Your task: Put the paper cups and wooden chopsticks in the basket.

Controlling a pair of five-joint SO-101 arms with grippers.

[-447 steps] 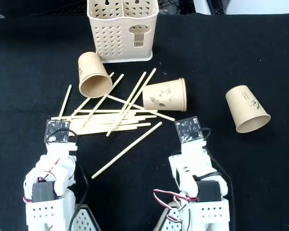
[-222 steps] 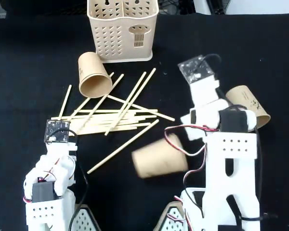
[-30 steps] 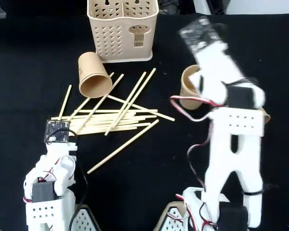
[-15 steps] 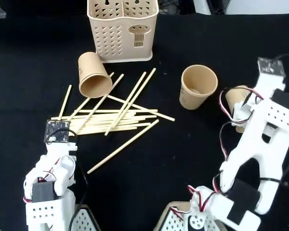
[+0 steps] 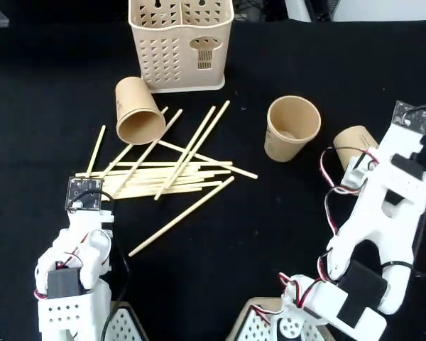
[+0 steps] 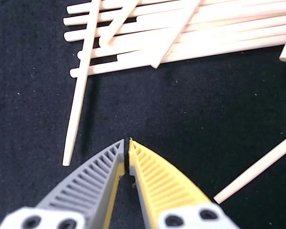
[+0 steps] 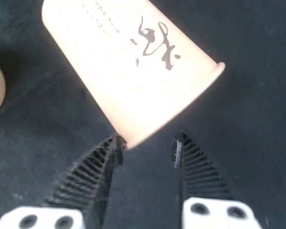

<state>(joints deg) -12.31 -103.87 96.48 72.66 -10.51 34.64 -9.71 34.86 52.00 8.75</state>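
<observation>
Middle paper cup [image 5: 291, 128], formerly on its side, now upright; right tool [image 7: 148, 139] newly at the far cup [image 7: 128, 71]

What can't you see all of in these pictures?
High view: lying paper cup, mouth end hidden by the right arm.
High view: basket, top cut by the edge, inside only partly seen.
Left wrist view: wooden chopsticks, ends run off the edges.

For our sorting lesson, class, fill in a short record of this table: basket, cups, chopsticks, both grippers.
basket: upright
chopsticks: loose, in front of the basket
upright cup: apart from the pile
first tipped cup: on its side beside the basket
second tipped cup: on its side, at the right gripper
left gripper: shut, near the chopsticks
right gripper: open
</observation>
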